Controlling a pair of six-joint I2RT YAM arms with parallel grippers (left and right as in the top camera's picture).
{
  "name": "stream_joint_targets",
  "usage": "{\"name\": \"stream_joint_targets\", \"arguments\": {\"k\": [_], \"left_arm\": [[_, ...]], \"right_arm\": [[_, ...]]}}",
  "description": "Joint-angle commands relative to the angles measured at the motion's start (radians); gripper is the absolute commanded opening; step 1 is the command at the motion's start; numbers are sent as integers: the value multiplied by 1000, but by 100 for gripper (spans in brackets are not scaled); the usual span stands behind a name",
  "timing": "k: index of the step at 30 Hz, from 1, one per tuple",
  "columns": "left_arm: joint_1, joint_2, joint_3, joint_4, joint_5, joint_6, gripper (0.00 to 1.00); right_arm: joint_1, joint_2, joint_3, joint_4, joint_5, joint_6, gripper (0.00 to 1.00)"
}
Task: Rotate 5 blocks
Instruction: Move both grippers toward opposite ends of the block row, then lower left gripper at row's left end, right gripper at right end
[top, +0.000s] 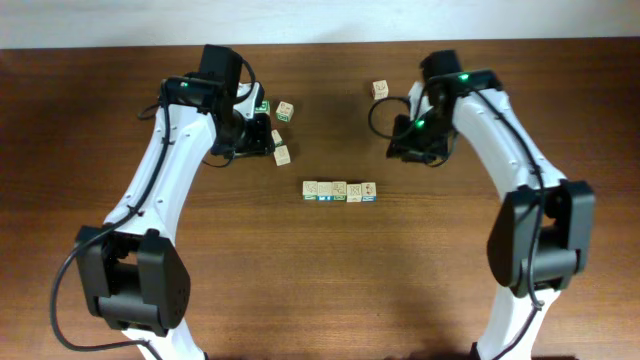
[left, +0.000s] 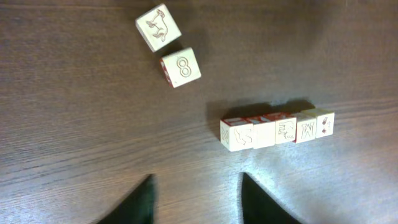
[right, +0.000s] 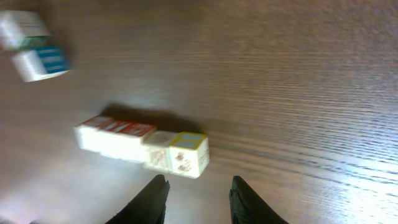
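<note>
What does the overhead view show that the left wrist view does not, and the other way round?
Overhead only: the left arm and right arm in part, cut off at the bottom edge, and a lone cube beside the right arm.

Left wrist only: the left hand up close, fingertips apart with nothing between them, and readable prints on two loose cubes, the cube with an 8 and the cube with an animal outline.

Both: the five blocks touching in one straight row on the dark wood table.

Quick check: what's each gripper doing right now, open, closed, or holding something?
Left gripper: open, holding nothing.
Right gripper: open, holding nothing.
</note>
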Motion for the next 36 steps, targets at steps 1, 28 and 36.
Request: {"name": "stream_joint_targets", "arguments": {"k": [1, 28, 36], "left_arm": [[-21, 14, 10, -10, -3, -1, 28], [40, 130, -31, 23, 310, 154, 0], [71, 166, -32, 22, 316, 193, 0]], "right_arm": [[-63, -113, 28, -28, -202, -88, 34], [-253, -407, -351, 116, -345, -235, 34], [-157, -293, -454, 306, -291, -93, 34]]}}
